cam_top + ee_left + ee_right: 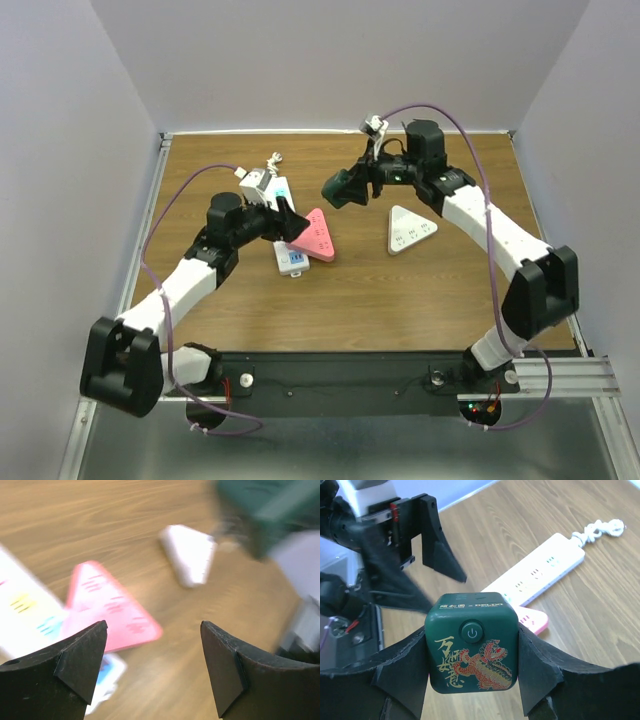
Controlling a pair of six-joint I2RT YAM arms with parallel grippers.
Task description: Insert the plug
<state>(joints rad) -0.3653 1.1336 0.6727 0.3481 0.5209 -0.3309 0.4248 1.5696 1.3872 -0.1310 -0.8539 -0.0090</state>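
My right gripper (342,190) is shut on a dark green cube plug (475,672) with a power button and a gold and red dragon drawing. It holds the plug above the table, up and right of the pink triangular socket block (316,236). In the right wrist view the right gripper's fingers (405,670) press the cube's two sides. A long white power strip (284,222) lies partly under the pink block. My left gripper (291,224) is open and empty, hovering over the strip and the pink block (107,607).
A white triangular socket block (408,231) lies right of centre and also shows in the left wrist view (190,555). The strip's coiled white cord (605,529) lies at its far end. Grey walls enclose the wooden table (430,300).
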